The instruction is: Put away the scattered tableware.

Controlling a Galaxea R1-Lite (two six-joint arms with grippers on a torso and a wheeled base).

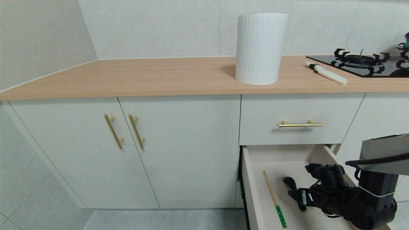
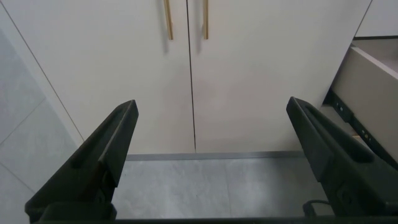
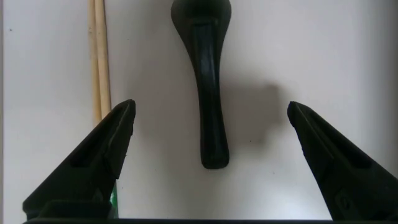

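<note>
Nearest, the right claw (image 3: 209,113) is shown above the pulled-out pale drawer (image 1: 252,191) at the lower right of the cabinet front; its two black fingers (image 3: 115,140) are spread wide apart and nothing is held between them; directly beneath the gap, a glossy black spoon (image 3: 208,74) is seen lying flat on the drawer floor; beside the spoon, toward the drawer's left wall, a pair of pale wooden chopsticks with green ends (image 1: 274,199) is laid lengthwise, apart from the spoon.

The left claw (image 2: 211,107) is held low before the pair of pale cabinet doors (image 1: 127,150); its fingers are likewise parted, with nothing between them; a strip of grey tiled floor (image 2: 205,186) is seen below the doors; each door is fitted with a slim gold bar handle (image 1: 113,131).

Above the open drawer, a second, shut drawer front (image 1: 271,108) with a horizontal gold handle (image 1: 300,125) is seen.

Farther back, the light wood-grain table (image 1: 159,75) carries a tall white ribbed cylindrical container (image 1: 259,48), standing upright; to its right, well apart from it, a long white utensil with a dark band (image 1: 326,72) is laid flat near the edge of a black glass hob (image 1: 324,59); pale tiled walls (image 1: 153,25) close the scene behind.
</note>
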